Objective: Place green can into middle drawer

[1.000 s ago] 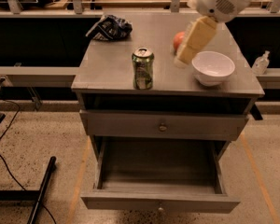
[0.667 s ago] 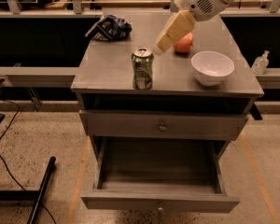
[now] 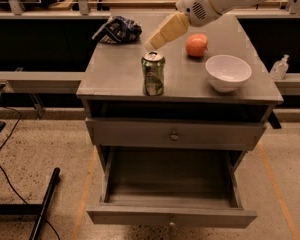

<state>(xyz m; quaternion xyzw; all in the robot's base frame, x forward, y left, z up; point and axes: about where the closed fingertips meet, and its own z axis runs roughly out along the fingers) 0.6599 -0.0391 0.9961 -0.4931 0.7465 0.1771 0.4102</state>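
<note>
The green can [image 3: 153, 74] stands upright near the front edge of the grey cabinet top [image 3: 115, 76], left of centre. My gripper [image 3: 151, 45] hangs just above and behind the can, reaching in from the upper right on a white arm. The middle drawer [image 3: 171, 189] is pulled out wide below, with nothing inside. The drawer above it [image 3: 174, 134], with a centred round knob, is closed.
A white bowl [image 3: 228, 72] sits at the front right of the cabinet top, with a red apple [image 3: 196, 45] behind it. A dark crumpled bag [image 3: 117, 30] lies at the back left. A clear bottle [image 3: 279, 67] stands on the ledge to the right. Cables and a black bar lie on the floor left.
The arm has swung left across the cabinet top, from over the bowl and apple to just behind the can. The can, bowl and drawer have not moved.
</note>
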